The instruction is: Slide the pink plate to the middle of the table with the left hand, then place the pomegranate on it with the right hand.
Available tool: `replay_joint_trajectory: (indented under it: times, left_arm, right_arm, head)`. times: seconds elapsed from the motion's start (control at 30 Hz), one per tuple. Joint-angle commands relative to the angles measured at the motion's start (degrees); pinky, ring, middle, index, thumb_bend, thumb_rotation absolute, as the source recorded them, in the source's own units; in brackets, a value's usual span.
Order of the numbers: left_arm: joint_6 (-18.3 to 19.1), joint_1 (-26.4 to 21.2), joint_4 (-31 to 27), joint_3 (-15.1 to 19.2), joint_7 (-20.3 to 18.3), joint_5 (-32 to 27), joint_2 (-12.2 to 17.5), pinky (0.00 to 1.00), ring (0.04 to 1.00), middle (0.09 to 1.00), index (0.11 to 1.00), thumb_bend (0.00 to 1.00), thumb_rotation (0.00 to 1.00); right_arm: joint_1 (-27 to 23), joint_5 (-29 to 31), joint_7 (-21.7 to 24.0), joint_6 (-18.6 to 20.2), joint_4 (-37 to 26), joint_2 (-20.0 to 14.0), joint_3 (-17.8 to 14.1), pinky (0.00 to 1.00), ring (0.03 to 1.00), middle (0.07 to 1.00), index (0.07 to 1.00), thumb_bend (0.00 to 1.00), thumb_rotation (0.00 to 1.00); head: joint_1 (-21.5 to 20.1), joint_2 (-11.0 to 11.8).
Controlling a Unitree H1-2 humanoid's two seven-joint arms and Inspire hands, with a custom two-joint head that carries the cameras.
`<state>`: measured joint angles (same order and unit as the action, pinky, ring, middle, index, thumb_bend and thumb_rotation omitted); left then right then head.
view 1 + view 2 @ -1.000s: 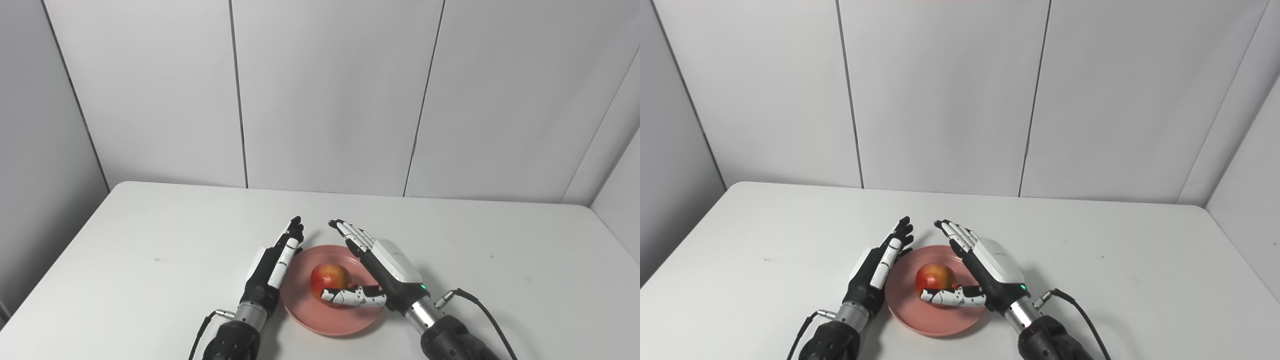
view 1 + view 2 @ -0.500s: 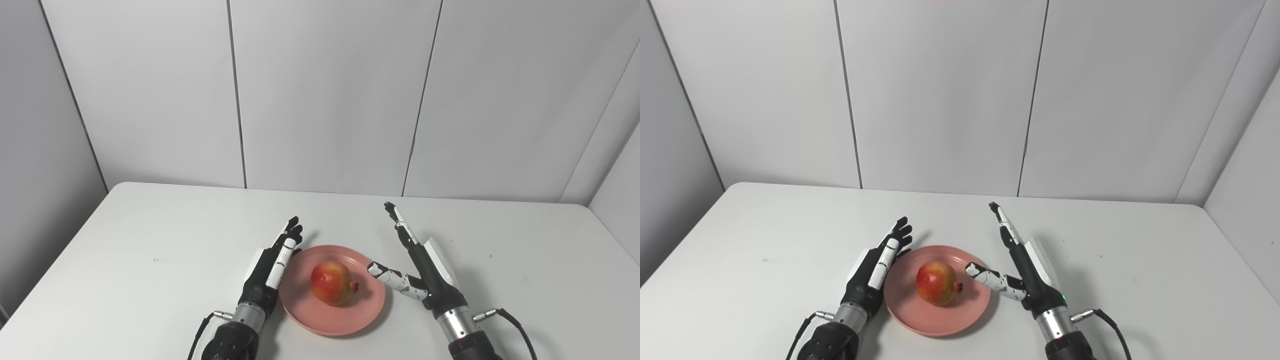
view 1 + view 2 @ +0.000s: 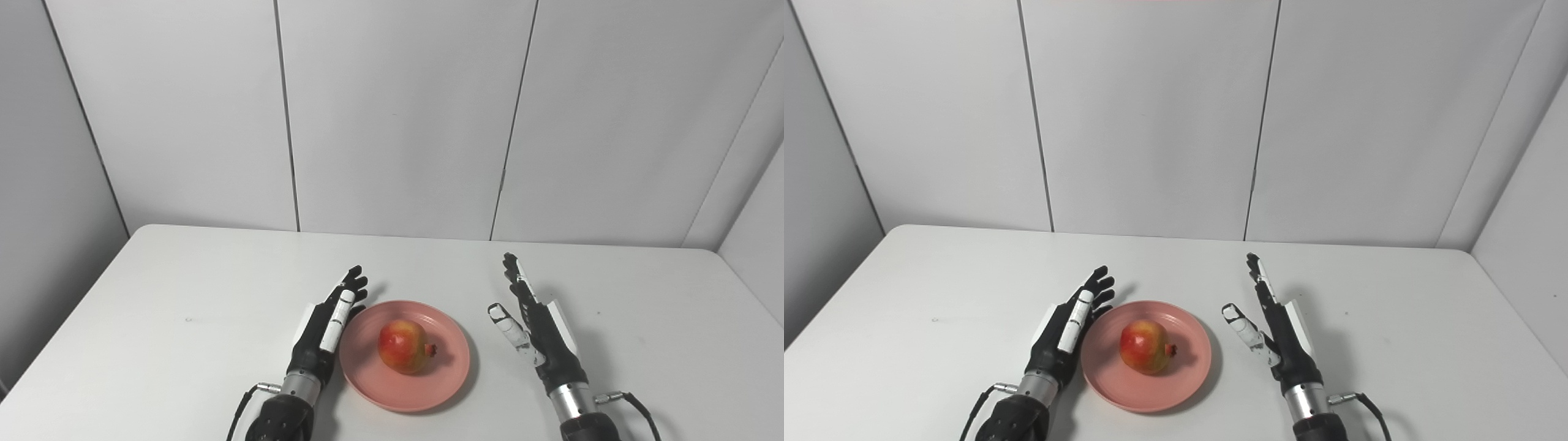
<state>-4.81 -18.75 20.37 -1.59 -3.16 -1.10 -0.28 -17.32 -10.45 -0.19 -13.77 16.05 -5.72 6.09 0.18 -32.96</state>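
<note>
1. A white table (image 3: 184,294) stands before grey wall panels (image 3: 398,110).
2. A pink plate (image 3: 405,392) sits near the table's front edge, about the middle.
3. A red-yellow pomegranate (image 3: 402,346) rests on the plate, its crown pointing to 3 o'clock.
4. The left hand (image 3: 324,331) lies at the plate's 9 o'clock, just beside the rim, fingers straight and apart, holding nothing.
5. The right hand (image 3: 542,334) stands at the plate's 3 o'clock, clear of it, fingers spread wide, empty.
</note>
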Motion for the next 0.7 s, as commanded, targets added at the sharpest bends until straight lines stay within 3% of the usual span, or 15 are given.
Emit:
replay_joint_trajectory:
  times: [0.0,0.47,0.67]
  left_arm:
    - [-2.6,-0.8,0.7,0.7,-0.6,-0.8,0.9,0.90,0.939,0.956,0.960,0.56,1.00]
    - [-3.3,-2.0,3.2,3.0,-0.6,-1.7,2.7,0.92,0.949,0.969,0.967,0.58,1.00]
    - [-2.9,-1.8,3.2,2.9,-1.1,-1.6,3.1,0.92,0.952,0.974,0.971,0.59,1.00]
  right_arm:
    - [-1.8,1.2,0.3,0.8,-0.8,0.5,-0.7,0.99,0.993,1.000,1.000,0.59,0.97]
    - [-2.9,8.8,1.2,3.1,3.1,3.3,-4.1,0.96,0.971,1.000,1.000,0.59,0.98]
    - [-2.9,9.1,1.2,3.6,3.3,3.7,-4.2,0.97,0.973,1.000,1.000,0.60,0.99]
  head:
    - [-0.2,-0.1]
    - [-1.0,0.6]
    - [-1.4,0.5]
